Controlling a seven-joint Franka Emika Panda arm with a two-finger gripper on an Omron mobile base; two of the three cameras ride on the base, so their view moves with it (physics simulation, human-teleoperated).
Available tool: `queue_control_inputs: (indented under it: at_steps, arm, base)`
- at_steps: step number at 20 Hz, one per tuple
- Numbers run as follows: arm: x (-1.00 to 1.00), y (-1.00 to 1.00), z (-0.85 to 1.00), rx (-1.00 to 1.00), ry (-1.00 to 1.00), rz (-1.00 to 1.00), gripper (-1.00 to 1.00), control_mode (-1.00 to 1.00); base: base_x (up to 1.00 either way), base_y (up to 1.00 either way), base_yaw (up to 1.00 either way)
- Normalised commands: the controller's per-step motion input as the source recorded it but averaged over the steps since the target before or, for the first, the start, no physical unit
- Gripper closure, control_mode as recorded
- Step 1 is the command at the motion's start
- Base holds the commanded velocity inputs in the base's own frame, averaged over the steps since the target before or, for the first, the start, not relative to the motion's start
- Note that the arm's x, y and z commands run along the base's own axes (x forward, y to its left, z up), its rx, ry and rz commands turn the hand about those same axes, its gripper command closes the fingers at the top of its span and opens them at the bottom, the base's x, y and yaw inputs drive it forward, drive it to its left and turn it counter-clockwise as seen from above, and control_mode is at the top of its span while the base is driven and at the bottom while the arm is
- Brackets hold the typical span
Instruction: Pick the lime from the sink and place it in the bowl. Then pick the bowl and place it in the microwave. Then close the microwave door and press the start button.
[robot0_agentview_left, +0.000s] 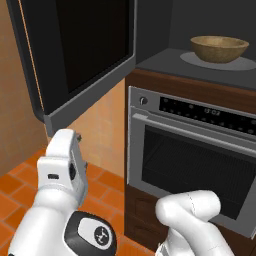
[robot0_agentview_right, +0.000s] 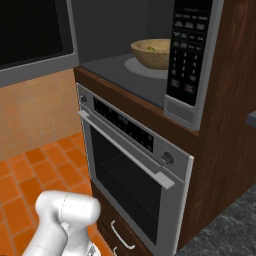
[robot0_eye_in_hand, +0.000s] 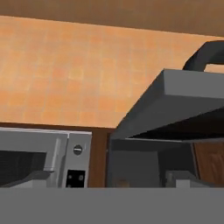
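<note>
From my remote station: the wide tan-brown wooden bowl (robot0_agentview_left: 219, 48) sits on the pale round plate (robot0_agentview_right: 145, 67) inside the built-in microwave (robot0_agentview_right: 120, 55), the small yellow-green lime (robot0_agentview_right: 150, 48) resting in it. The black glass microwave door (robot0_agentview_left: 75, 50) hangs open at left. My gripper (robot0_agentview_left: 75, 137), below the door's near edge, has its jaws spread, holding nothing. The steel oven (robot0_agentview_right: 130, 175) sits beneath.
</note>
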Motion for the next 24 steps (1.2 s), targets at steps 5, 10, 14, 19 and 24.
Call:
queue_control_inputs:
  at_steps: [5, 10, 14, 19, 24]
  arm:
    - [0.28, 0.97, -0.35, -0.04, 0.0, 0.0, -1.0, -1.0]
    - [0.57, 0.57, -0.31, 0.0, 0.0, 0.0, -1.0, -1.0]
    - [0.7, 0.41, -0.39, 0.0, 0.0, 0.0, -1.0, -1.0]
    - [0.76, 0.41, -0.27, 0.0, 0.0, 0.0, -1.0, -1.0]
    - [0.65, 0.31, -0.09, -0.02, -0.03, -0.06, -1.0, -1.0]
  base:
    - [0.0, 0.0, 0.0]
    - [0.0, 0.0, 0.0]
    - [0.0, 0.0, 0.0]
    - [0.0, 0.0, 0.0]
    - [0.0, 0.0, 0.0]
